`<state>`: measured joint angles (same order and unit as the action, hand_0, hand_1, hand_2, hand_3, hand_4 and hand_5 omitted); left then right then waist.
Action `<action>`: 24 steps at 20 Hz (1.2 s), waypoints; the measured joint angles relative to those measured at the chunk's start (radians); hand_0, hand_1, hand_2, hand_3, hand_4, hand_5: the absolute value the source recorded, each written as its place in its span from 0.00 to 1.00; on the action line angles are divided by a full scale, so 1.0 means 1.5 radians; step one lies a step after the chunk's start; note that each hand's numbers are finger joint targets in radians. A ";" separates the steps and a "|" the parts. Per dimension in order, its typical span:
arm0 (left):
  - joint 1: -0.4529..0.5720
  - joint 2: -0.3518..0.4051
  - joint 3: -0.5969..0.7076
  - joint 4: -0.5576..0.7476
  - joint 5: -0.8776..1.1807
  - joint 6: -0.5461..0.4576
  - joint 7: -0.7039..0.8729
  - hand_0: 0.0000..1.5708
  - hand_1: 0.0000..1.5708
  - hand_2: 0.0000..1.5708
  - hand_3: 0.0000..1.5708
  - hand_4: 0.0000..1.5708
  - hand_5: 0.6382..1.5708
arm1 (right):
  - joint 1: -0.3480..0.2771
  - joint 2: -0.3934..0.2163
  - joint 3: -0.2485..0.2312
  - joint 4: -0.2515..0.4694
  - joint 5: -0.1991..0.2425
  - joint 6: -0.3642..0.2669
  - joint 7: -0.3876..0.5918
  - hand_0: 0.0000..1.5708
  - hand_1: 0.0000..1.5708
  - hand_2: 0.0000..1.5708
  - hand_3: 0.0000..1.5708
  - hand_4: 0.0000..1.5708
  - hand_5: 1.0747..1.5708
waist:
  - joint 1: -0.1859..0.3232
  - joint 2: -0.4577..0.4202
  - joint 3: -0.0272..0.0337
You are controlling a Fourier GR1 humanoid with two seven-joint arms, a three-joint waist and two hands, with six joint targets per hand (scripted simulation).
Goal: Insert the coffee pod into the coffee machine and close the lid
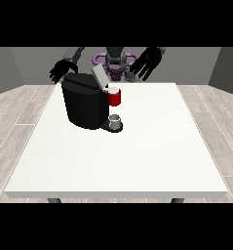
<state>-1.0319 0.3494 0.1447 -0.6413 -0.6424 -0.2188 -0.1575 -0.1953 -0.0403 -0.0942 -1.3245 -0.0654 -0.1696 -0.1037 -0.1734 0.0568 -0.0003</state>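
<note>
We count 1 tabletop (137, 161), white. On it we see 1 black machine (84, 105). It has 1 lid (99, 75), tilted up, and 1 red part (115, 97) at its front. Below that part we count 1 small grey cup (116, 120) on the machine's base. We see 1 robot (116, 61) behind the tabletop, with 2 black hands: 1 hand at the view's left (62, 70) and 1 hand at the view's right (146, 62).
</note>
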 measured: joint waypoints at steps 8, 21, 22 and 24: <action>0.123 -0.095 0.101 -0.007 0.142 -0.002 -0.044 0.00 0.00 0.00 0.00 0.00 1.00 | 0.057 -0.035 -0.005 -0.015 -0.003 0.031 0.007 0.00 0.00 0.00 0.00 0.22 1.00 | 0.065 -0.111 -0.0003; 0.276 -0.170 0.148 -0.051 0.257 -0.036 -0.057 0.00 0.00 0.00 0.00 0.00 1.00 | 0.013 -0.080 0.024 -0.098 -0.019 0.103 0.089 0.00 0.00 0.00 0.00 0.00 1.00 | 0.147 -0.193 0.0000; 0.286 -0.173 0.146 -0.059 0.264 -0.045 -0.057 0.00 0.00 0.00 0.00 0.04 1.00 | 0.008 -0.087 0.024 -0.098 -0.019 0.111 0.094 0.00 0.00 0.00 0.00 0.00 1.00 | 0.155 -0.192 0.0000; 0.304 -0.192 0.138 -0.080 0.277 -0.050 -0.051 0.00 0.00 0.00 0.00 0.09 1.00 | 0.001 -0.090 0.027 -0.091 -0.011 0.110 0.099 0.00 0.00 0.00 0.00 0.09 1.00 | 0.176 -0.196 0.0000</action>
<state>-0.5757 0.0608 0.3510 -0.7618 -0.2274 -0.2946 -0.2336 -0.1941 -0.1756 -0.0544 -1.4613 -0.0816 -0.0045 0.0446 0.0901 -0.2377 -0.0003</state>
